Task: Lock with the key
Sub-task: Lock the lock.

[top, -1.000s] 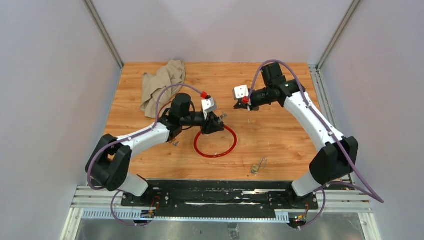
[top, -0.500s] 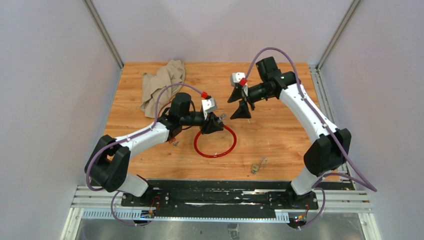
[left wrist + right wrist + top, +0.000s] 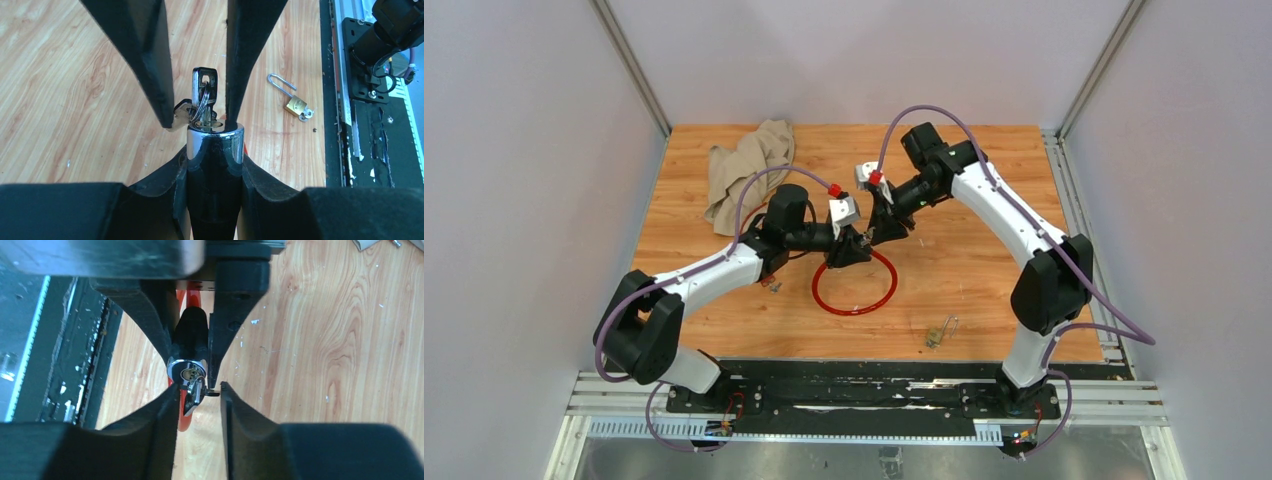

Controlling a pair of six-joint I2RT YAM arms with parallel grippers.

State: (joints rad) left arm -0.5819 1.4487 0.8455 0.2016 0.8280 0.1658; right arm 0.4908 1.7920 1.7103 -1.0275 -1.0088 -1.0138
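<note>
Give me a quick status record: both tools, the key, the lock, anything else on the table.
cable lock: chrome-ended barrel, red loop resting on the table
key: in the keyhole at the chrome end
left tool: shut on the cable lock barrel
right tool: open, a finger each side of the key head, not yet pinching
other: brass padlock near the front edge; cloth far left

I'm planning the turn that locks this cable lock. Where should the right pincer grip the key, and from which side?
Take the key by its black head, the only part standing out of the chrome lock cylinder held in the left pincer. Bring the right pincer in along the cylinder's axis, straddling the head, clear of the spare key dangling beside it.
</note>
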